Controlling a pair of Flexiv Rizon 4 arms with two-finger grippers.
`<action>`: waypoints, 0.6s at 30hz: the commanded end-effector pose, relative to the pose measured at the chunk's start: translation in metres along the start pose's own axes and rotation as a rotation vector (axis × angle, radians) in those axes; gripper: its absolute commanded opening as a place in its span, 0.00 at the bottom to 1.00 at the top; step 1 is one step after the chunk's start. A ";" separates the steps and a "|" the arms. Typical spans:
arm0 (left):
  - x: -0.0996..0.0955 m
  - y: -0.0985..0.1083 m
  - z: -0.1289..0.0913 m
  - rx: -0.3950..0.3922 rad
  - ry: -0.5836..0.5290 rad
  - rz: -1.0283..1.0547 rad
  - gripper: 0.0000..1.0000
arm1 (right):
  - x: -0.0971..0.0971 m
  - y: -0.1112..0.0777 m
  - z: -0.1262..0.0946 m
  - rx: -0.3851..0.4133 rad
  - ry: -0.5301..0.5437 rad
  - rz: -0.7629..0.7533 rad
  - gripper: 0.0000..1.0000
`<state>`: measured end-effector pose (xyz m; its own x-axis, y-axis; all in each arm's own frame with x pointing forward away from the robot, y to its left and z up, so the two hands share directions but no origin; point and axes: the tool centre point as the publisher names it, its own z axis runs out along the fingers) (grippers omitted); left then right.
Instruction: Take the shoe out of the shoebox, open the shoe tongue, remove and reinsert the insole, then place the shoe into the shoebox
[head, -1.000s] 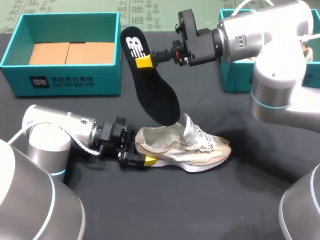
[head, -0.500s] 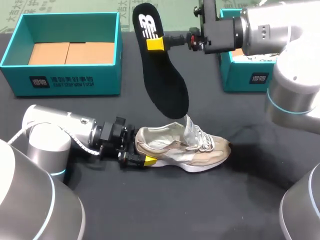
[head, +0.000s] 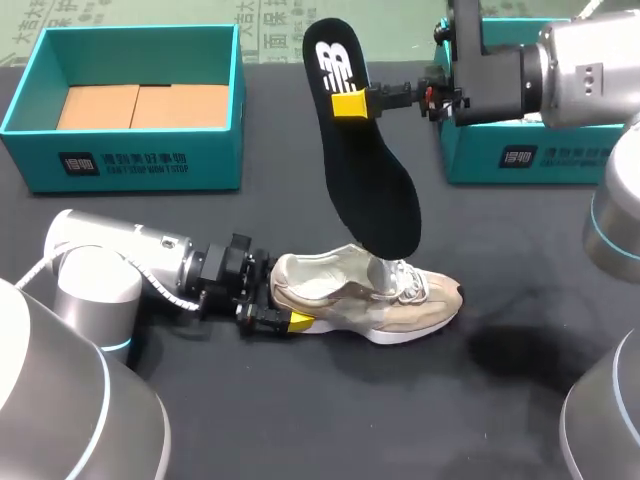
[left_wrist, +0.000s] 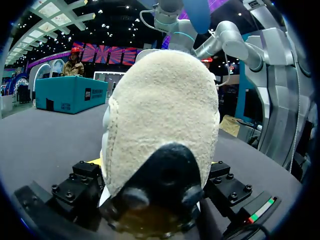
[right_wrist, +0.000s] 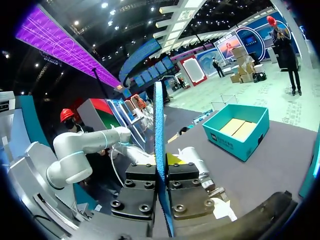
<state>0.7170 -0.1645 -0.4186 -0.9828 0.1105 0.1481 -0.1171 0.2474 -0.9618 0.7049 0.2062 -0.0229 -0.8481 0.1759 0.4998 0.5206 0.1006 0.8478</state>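
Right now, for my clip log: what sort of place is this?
Likely a robot shoe-handling bench: black table, teal shoebox, left gripper holding a sneaker, right gripper holding its insole aloft.

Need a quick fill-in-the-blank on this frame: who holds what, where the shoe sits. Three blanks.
1. The right gripper has its jaws shut on the black ____, held in the air above the shoe.
2. The left gripper clamps the shoe at its ____.
3. The shoe lies on the ____, outside the shoebox.

Missing words: insole; heel; table.
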 end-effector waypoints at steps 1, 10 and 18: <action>-0.001 0.004 0.000 -0.001 0.000 -0.001 0.00 | 0.010 -0.012 -0.016 -0.023 -0.014 0.033 0.00; -0.001 0.004 0.000 -0.001 0.000 -0.001 0.00 | 0.037 -0.023 -0.036 -0.052 -0.014 0.071 0.00; -0.001 0.004 0.000 -0.001 0.000 -0.001 0.00 | 0.048 -0.034 -0.044 -0.047 -0.025 0.089 0.00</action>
<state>0.7170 -0.1645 -0.4187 -0.9828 0.1104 0.1481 -0.1171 0.2474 -0.9618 0.6528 0.1794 -0.0160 -0.7976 0.1977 0.5699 0.5883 0.0463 0.8073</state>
